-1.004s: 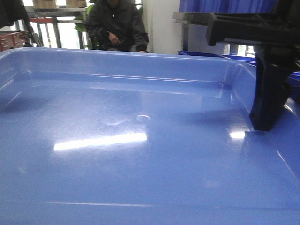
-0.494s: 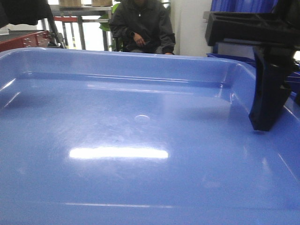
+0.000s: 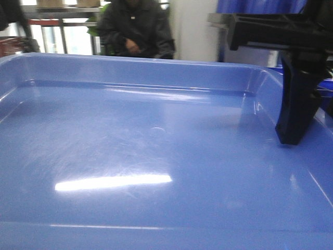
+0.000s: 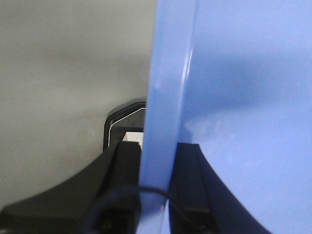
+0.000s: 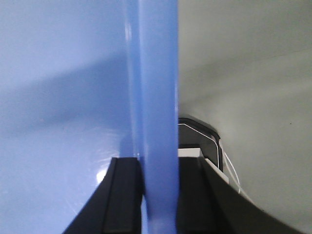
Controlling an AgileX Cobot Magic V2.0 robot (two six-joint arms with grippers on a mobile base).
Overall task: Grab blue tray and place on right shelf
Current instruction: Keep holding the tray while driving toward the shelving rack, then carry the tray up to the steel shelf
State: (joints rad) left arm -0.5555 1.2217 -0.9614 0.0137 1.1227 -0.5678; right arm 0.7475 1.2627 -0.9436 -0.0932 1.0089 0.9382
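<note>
Right pincer [image 5: 158,168] is clamped on a side wall of the large shallow tray of glossy periwinkle-blue plastic [image 5: 58,97], one finger inside, one outside. The left pincer [image 4: 157,158] is closed likewise on the opposite wall. Compared with the preceding second, the tray is unmoved in the front view. Meanwhile the seated dark-jacketed person [image 3: 136,28] at upper centre is displaced sideways. A turning carry is inferred. A metal rack shelf can be made out.

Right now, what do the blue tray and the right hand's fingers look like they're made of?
The blue tray looks like glossy moulded plastic: it mirrors a bright light streak and shows fine scuffs. The right hand has matte black fingers, probably hard plastic, though coated metal is possible.
</note>
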